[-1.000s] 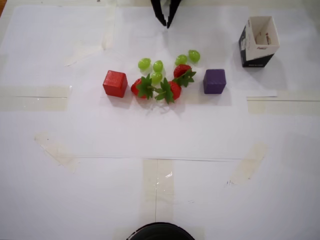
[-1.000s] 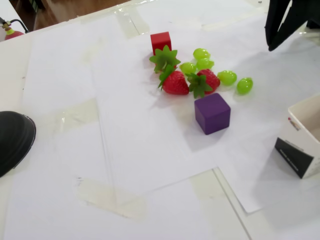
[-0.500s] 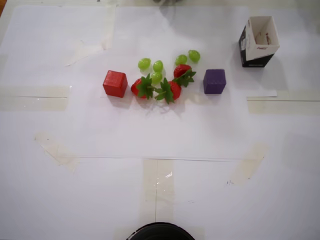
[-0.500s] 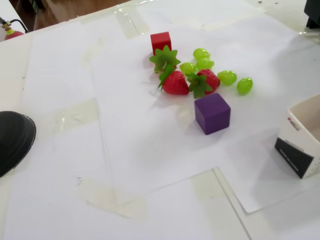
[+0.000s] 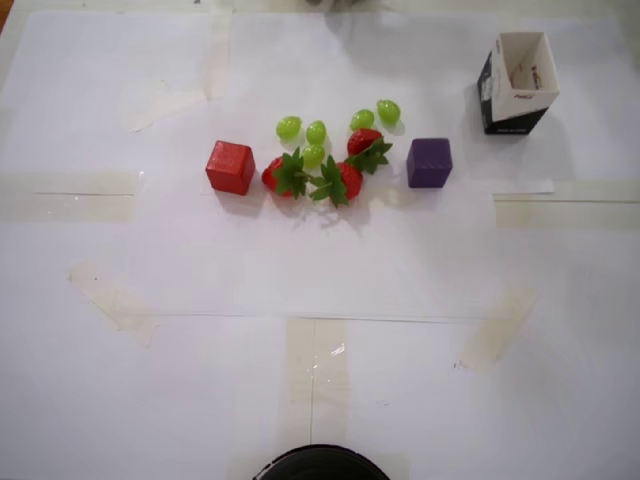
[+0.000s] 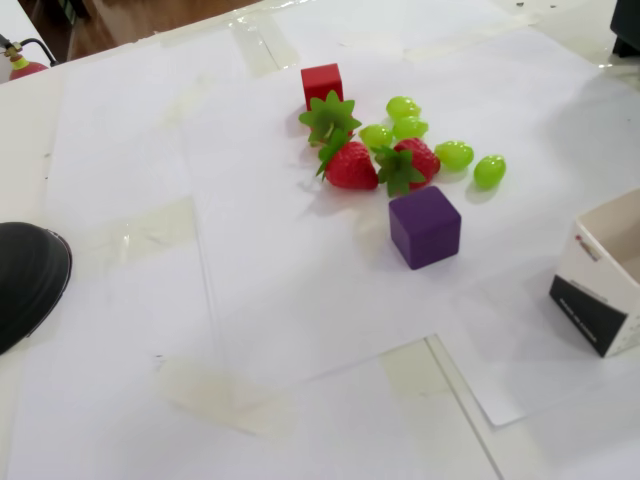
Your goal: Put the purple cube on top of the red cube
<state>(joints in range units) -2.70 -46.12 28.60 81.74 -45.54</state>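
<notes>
The purple cube (image 5: pixel 429 162) (image 6: pixel 425 226) rests flat on the white paper, right of the fruit cluster in the overhead view. At the left end of that cluster, the red cube (image 5: pixel 231 167) (image 6: pixel 322 84) also sits on the paper. A row of strawberries and grapes separates the two cubes. My gripper is out of both views; only a dark bit of the arm (image 6: pixel 626 25) shows at the top right corner of the fixed view.
Red strawberries (image 5: pixel 312 175) with green leaves and several green grapes (image 5: pixel 316 131) lie between the cubes. An open black-and-white box (image 5: pixel 517 82) stands at the back right. A dark round object (image 5: pixel 320 464) sits at the front edge.
The gripper, seen at the top edge one second ago, has pulled back out of both views. The cubes and fruit have not moved.
</notes>
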